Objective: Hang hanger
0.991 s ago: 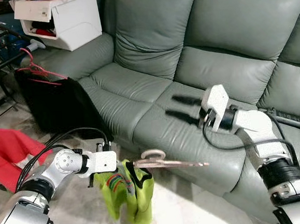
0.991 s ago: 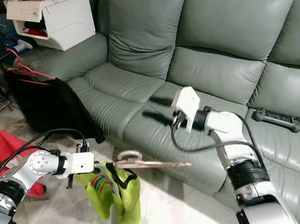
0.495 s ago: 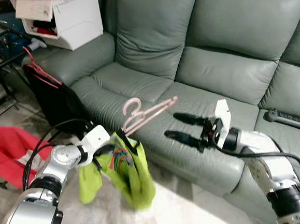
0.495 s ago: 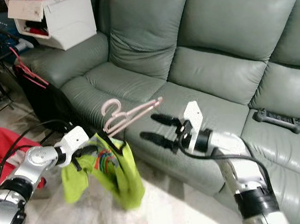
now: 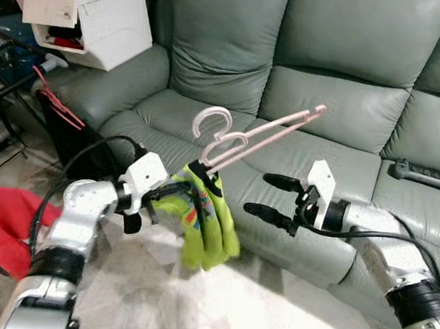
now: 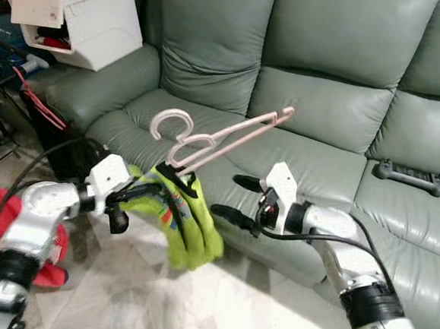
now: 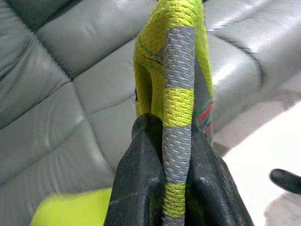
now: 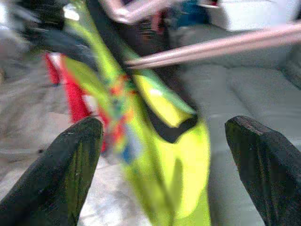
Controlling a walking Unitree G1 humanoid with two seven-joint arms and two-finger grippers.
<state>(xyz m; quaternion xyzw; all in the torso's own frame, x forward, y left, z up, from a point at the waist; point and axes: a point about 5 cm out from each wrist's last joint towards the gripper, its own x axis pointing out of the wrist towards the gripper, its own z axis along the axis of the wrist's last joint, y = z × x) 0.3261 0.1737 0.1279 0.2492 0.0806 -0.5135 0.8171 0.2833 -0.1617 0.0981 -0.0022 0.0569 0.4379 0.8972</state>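
1. Before the grey-green sofa (image 5: 334, 64), seen from the left eye, the left pincer (image 5: 178, 191) is clamped on a lime-green garment (image 5: 205, 219) that hangs from a pink hanger (image 5: 259, 135). The hanger is held up in the air over the sofa's front edge, tilted, its hook uppermost and its far end toward the backrest. The right pincer (image 5: 267, 195) hovers just beside the garment, below the hanger's bar, with its two black fingers spread apart and nothing between them.

2. From the right eye, a white storage box (image 6: 91, 26) sits on the sofa's arm at the far left, a dark garment on a red hanger (image 6: 37, 110) hangs below it, and a red cloth (image 6: 15, 219) lies on the floor. A black remote (image 6: 408, 176) lies on the seat at the far right.

3. Along the left wrist, the black fingers (image 7: 141, 188) press together on a grey and lime striped band of the garment, with sofa cushions behind.

4. Along the right wrist, the picture is blurred; the two fingertips (image 8: 73, 169) stand wide apart, with the garment and the hanger's pink bar beyond them.
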